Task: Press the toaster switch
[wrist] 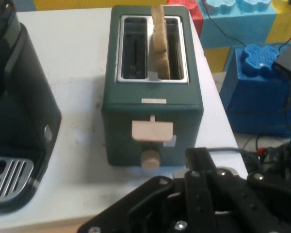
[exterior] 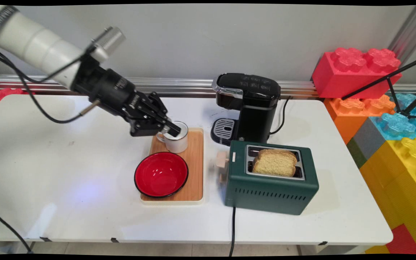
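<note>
From here I see my gripper (exterior: 173,129) in the air above the white mug on the wooden tray (exterior: 195,164) — finger spacing I cannot tell — red bowl (exterior: 161,174) just beside.

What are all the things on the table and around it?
mug: 1, white, back of the tray
bowl: 1, red, front of the tray
tray: 1, wooden, table middle
coffee maker: 1, black, behind the toaster
toaster: 1, green, right of the tray
bread: 1 slice, tan, in a toaster slot
blocks: several, red, orange, blue, yellow, stacked right
table: 1, white
end effector: 1, black, in the air above the mug
</note>
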Robot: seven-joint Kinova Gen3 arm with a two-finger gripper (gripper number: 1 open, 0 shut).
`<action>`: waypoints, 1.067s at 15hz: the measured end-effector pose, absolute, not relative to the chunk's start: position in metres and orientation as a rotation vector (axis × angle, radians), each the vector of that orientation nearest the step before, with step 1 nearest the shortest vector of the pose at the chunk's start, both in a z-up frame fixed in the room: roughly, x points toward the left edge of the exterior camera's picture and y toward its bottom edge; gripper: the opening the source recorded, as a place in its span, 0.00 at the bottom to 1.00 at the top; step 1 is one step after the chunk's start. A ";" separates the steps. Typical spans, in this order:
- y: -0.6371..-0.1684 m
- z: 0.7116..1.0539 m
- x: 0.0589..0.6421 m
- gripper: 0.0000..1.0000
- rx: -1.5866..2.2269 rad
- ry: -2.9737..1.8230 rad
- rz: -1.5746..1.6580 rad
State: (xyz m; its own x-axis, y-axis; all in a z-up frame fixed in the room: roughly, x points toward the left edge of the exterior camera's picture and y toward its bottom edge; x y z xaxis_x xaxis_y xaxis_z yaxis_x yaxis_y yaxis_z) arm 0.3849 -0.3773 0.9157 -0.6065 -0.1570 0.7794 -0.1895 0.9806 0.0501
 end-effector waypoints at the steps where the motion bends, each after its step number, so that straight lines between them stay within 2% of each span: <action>1: -0.380 0.908 0.379 0.00 0.239 -2.228 0.041; 10: -0.399 0.853 0.334 0.00 0.209 -2.211 0.033; 16: -0.406 0.835 0.314 0.00 0.203 -2.222 0.057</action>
